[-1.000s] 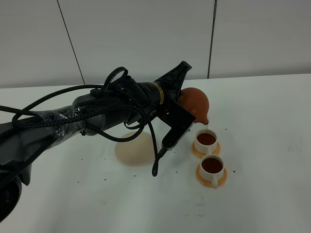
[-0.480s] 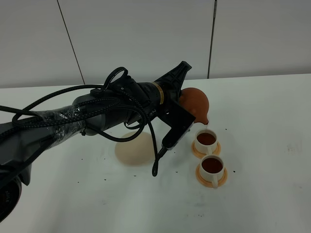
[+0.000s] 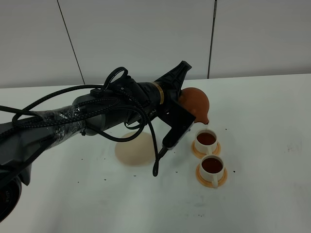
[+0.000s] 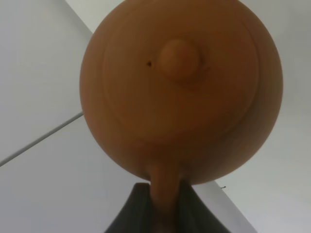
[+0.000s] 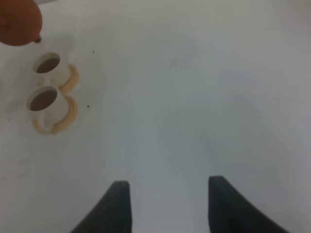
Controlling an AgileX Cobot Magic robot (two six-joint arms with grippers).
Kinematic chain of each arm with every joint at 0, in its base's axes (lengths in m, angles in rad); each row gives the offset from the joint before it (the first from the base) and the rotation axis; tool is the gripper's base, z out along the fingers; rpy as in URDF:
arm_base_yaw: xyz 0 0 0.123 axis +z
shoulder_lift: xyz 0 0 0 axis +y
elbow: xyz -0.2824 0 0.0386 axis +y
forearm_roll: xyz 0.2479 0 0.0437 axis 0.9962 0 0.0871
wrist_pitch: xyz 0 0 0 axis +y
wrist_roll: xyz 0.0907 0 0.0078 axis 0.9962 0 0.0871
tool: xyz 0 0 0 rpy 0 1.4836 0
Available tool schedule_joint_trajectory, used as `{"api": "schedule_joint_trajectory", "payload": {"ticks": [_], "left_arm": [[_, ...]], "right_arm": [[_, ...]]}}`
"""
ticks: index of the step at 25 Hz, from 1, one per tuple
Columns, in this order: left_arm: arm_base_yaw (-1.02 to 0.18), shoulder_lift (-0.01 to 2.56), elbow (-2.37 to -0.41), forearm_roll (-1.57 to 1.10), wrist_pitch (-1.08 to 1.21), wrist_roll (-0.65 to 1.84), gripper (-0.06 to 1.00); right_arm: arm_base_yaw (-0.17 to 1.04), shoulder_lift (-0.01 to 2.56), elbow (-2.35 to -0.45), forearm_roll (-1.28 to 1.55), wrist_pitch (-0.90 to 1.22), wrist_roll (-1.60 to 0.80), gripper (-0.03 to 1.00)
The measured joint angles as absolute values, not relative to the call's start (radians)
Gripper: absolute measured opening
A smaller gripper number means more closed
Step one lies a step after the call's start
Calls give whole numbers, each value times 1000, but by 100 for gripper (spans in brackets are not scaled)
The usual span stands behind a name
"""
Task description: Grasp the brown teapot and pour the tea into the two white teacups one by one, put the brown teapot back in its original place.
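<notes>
Nearest the high camera: a small off-white teacup (image 3: 212, 166) with dark reddish-brown tea (image 3: 212, 165), on its round orange saucer (image 3: 212, 176) on the white table (image 3: 272, 145). Just behind, touching or nearly so, a second matching cup (image 3: 206, 140), likewise full, on its own orange saucer (image 3: 194, 148). Left of both cups, a flat round cream-coloured disc (image 3: 133, 149), bare, partly under the black cabled left arm (image 3: 97, 116).

Held above the far cup: the squat reddish-brown clay teapot (image 3: 195, 103), tipped, spout down over that cup's rim. Clamped by its stubby side handle between the dark fingers (image 4: 138, 208) of the left gripper (image 4: 163, 206), closed tight on it.

Over bare table well right of the cups: right gripper (image 5: 167, 204), fingers spread apart, holding nothing.
</notes>
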State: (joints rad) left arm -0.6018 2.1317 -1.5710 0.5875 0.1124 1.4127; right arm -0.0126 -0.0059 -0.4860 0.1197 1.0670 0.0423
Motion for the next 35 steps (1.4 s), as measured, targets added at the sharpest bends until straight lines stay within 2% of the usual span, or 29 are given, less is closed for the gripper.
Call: {"api": "schedule_joint_trajectory", "payload": {"ticks": [24, 35], "left_arm": [[-601, 2126, -1571, 372, 205, 1394, 17], [-578, 2110, -1571, 362, 314, 1026, 17]], "right_arm": [[-13, -6, -486, 120, 1067, 42, 36], [-13, -6, -486, 125, 1067, 42, 36]]}}
